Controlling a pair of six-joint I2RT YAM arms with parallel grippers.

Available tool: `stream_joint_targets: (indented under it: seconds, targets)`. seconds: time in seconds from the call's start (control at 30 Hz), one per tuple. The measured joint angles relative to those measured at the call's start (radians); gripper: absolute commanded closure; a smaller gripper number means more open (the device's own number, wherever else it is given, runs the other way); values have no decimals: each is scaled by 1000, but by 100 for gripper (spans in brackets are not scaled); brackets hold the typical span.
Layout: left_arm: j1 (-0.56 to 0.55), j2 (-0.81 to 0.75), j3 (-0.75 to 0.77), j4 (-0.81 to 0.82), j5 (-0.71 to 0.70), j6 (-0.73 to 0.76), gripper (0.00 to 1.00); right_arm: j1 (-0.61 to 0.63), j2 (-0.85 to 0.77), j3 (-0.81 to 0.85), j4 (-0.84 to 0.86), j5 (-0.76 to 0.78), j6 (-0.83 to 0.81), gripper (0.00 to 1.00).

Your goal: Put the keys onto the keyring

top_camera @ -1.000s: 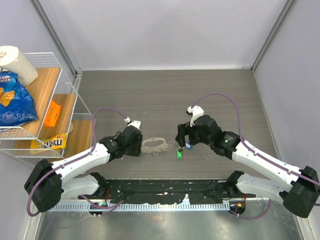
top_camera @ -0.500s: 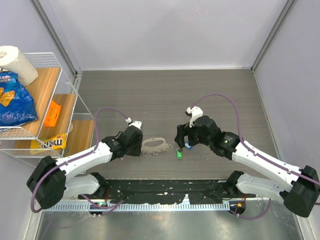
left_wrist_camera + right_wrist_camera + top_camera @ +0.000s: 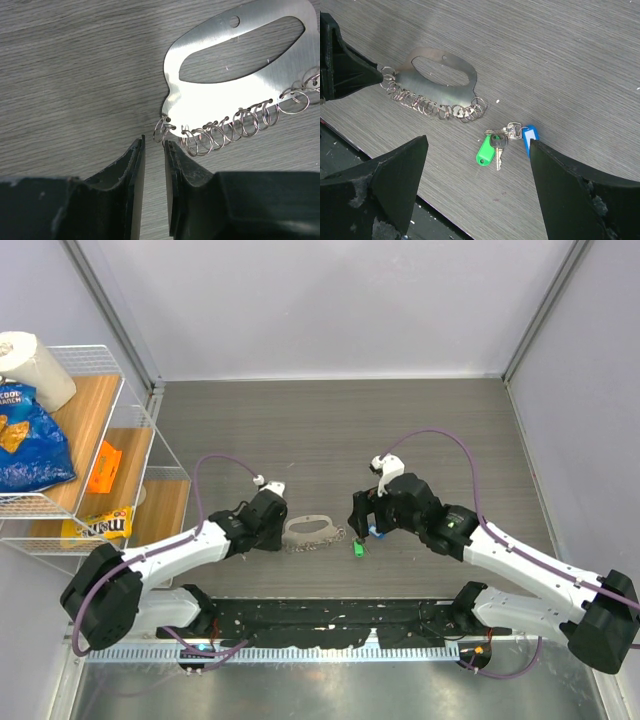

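Note:
The keyring (image 3: 310,529) is a flat shiny metal plate with a loop handle and a row of small wire rings; it lies on the table between the arms. The keys (image 3: 358,546) lie just right of it, joined together, with a green tag (image 3: 485,150) and a blue tag (image 3: 529,136). My left gripper (image 3: 154,142) is low at the plate's left end, its jaws a narrow gap apart with nothing between them, tips by the end ring (image 3: 162,131). My right gripper (image 3: 477,145) is wide open above the keys, apart from them.
A wire shelf (image 3: 130,455) stands at the left with a blue chip bag (image 3: 30,440), a paper roll (image 3: 35,365), an orange packet (image 3: 103,468) and a yellow candy bag (image 3: 100,525). A black rail (image 3: 330,620) runs along the near edge.
My left gripper has edged slightly toward the keyring's left end. My right gripper has shifted a little left over the keys. Keys and keyring have not moved.

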State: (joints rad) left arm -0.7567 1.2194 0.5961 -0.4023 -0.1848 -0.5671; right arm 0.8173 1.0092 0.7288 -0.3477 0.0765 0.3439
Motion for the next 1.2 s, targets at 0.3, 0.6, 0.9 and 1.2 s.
stream_joint_targets:
  seconds: [0.3, 0.6, 0.9, 1.2]
  targets:
    - [5, 22, 0, 30, 22, 5, 96, 6, 8, -9, 4, 0, 3, 12]
    - [13, 25, 0, 53, 28, 26, 96, 14, 8, -9, 4, 0, 5, 13]
    - [13, -27, 0, 46, 24, 32, 62, 19, 8, -9, 4, 0, 8, 13]
    - [13, -46, 0, 42, 14, 53, 61, 31, 18, -9, 5, 0, 11, 13]
